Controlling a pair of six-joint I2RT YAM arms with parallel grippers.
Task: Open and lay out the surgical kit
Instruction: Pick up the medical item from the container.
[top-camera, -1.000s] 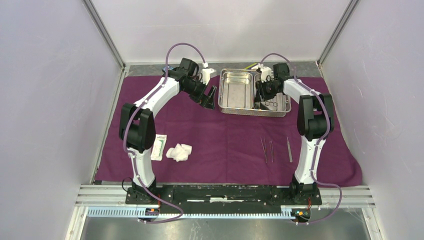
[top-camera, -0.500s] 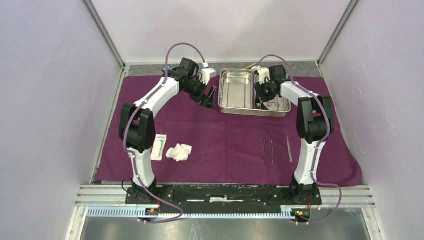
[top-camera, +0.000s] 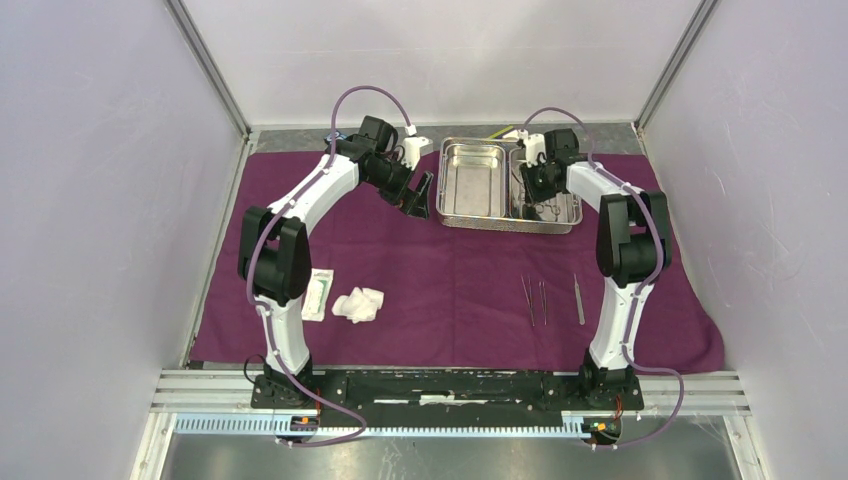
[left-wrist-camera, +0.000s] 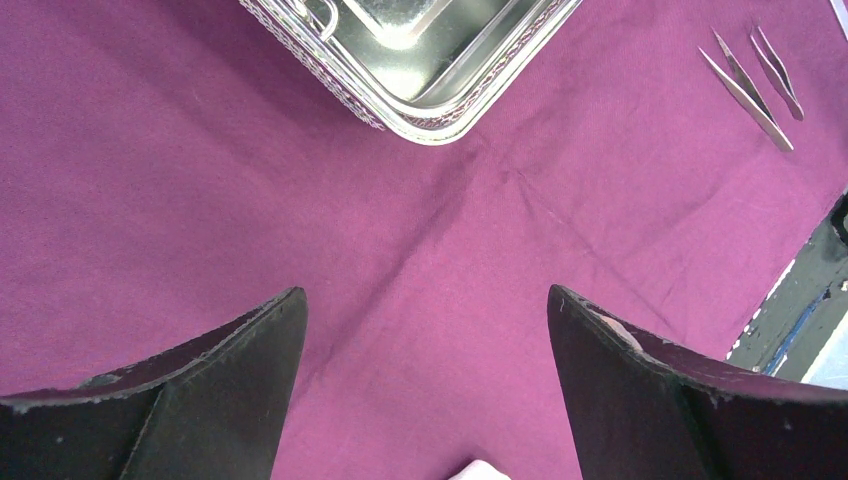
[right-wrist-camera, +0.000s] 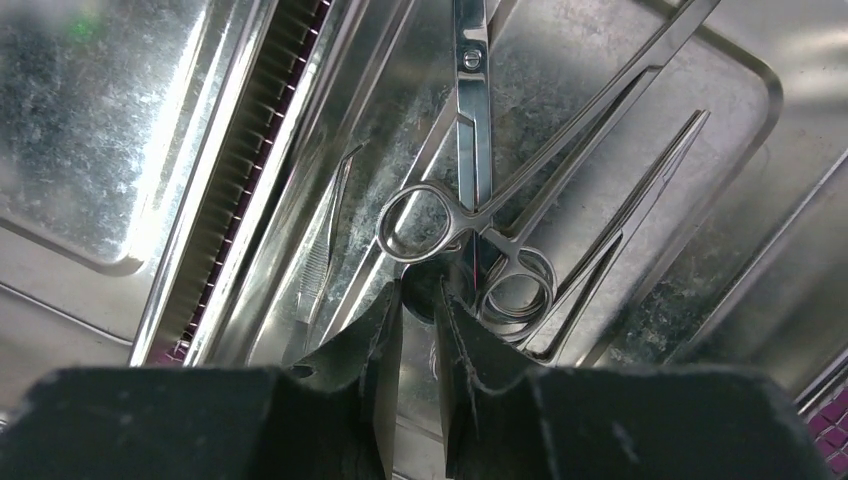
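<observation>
The dark-purple cloth wrap (top-camera: 450, 290) lies spread flat. The steel tray (top-camera: 500, 226) stands at the back. My right gripper (top-camera: 532, 190) reaches down into its right compartment. In the right wrist view its jaws (right-wrist-camera: 420, 290) stand a narrow slit apart, tips at the ring handles (right-wrist-camera: 415, 222) of crossed steel clamps (right-wrist-camera: 600, 110); whether they pinch a handle is hidden. A tweezers (right-wrist-camera: 325, 240) lies beside them. My left gripper (top-camera: 420, 195) hangs open (left-wrist-camera: 425, 295) over bare cloth by the tray's left wall (left-wrist-camera: 440, 60).
Three slim steel tools (top-camera: 543, 300) lie side by side on the cloth at front right, two of which show in the left wrist view (left-wrist-camera: 745, 85). White gauze wads (top-camera: 358, 303) and a flat white packet (top-camera: 319, 293) sit at front left. Walls close in on both sides.
My right gripper has shifted slightly right over the tray's right compartment and its jaws have narrowed. The left arm has not moved.
</observation>
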